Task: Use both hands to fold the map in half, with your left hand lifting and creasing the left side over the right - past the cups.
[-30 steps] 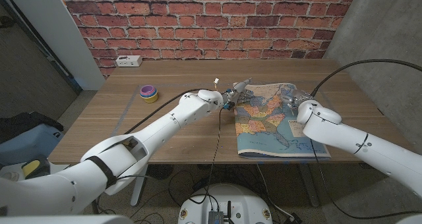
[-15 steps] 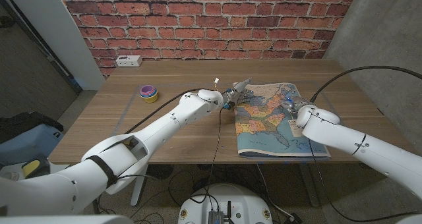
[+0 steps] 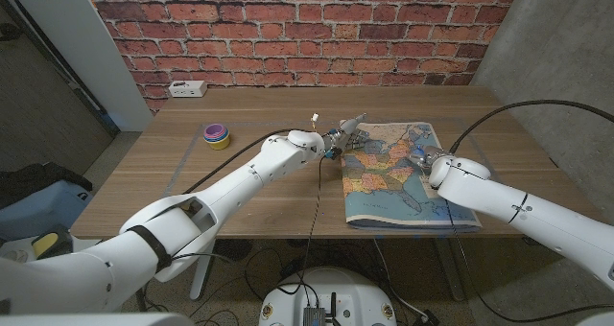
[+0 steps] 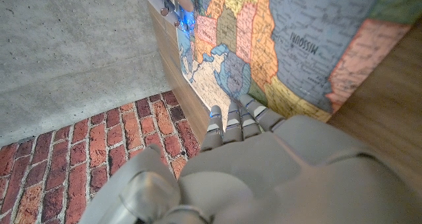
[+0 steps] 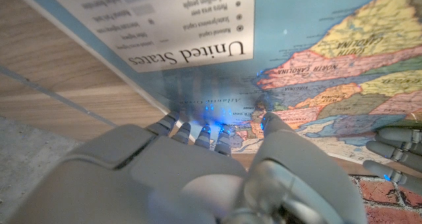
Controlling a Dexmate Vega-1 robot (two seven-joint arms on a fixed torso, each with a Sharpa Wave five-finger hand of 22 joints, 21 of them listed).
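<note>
Map [image 3: 398, 173] looks thin, floppy paper (creases easily); take its left edge. L hand [image 3: 342, 131] fingers extended on it, R hand [image 3: 422, 159] fingertips pressing; neither grips.

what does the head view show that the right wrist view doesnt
Head view alone: the stacked cups on the left part of the table, a white box by the brick wall, and the whole map with both arms. Right wrist view alone: the printed "United States" title and state names up close. Both: the map, the right hand on it, and the left hand at its far edge.
</note>
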